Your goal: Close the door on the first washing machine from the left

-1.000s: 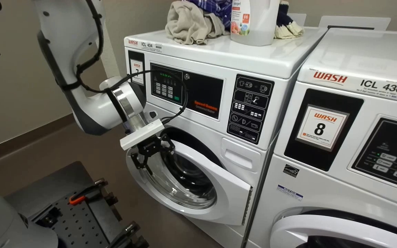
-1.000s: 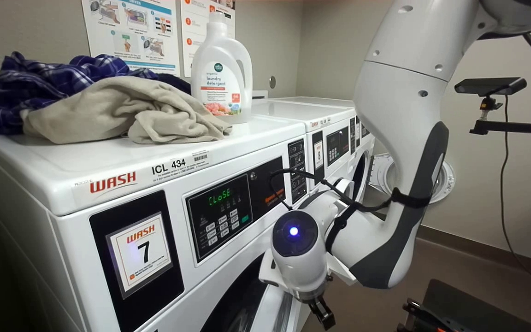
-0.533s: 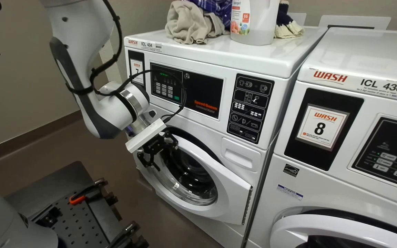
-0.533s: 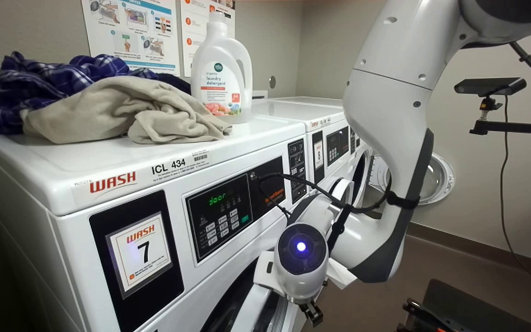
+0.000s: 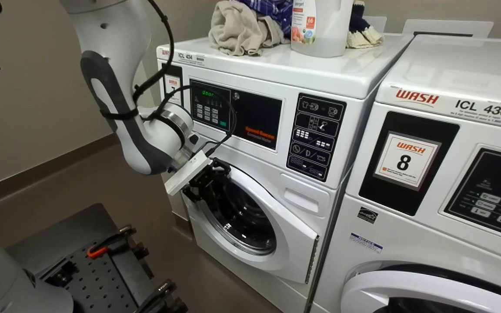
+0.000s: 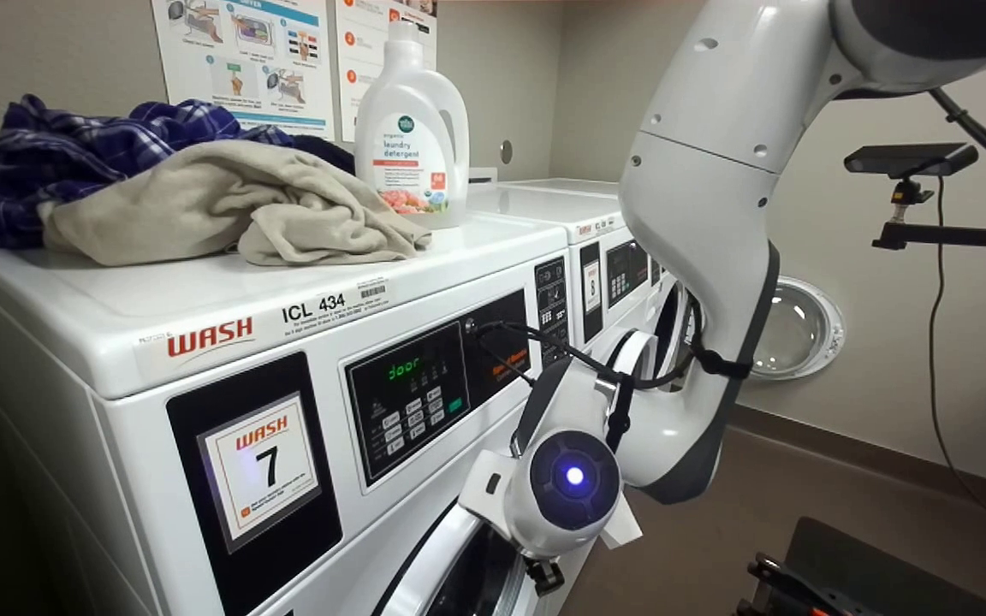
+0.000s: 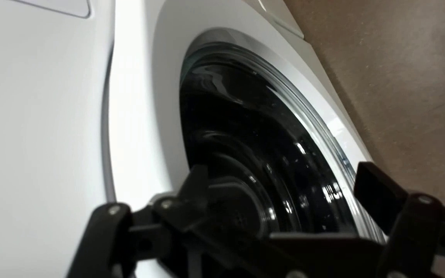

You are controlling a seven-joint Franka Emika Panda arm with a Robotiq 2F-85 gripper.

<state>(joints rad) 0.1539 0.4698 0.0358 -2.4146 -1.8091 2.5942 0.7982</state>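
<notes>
White boxy Speed Queen washer [image 5: 272,163], lbl'd WASH 7/ICL 434, green LED readout [image 6: 403,368] "door". Round white-rimmed dark-glass door [image 5: 250,224] nearly closed at readout's 5 o'clock. Blk jointed tool [image 7: 286,189] at door: spread wide, empty.

The gripper [image 7: 284,183] is black; before it, the door [image 5: 250,219] is white-rimmed with a dark centre. Beyond the gripper, the first washing machine [image 5: 270,167] is white, its control panel [image 6: 424,389] black with green and orange-red characters. Above the gripper lie a plain beige cloth [image 6: 228,205] and a blue-and-white plaid cloth [image 6: 108,150]
</notes>
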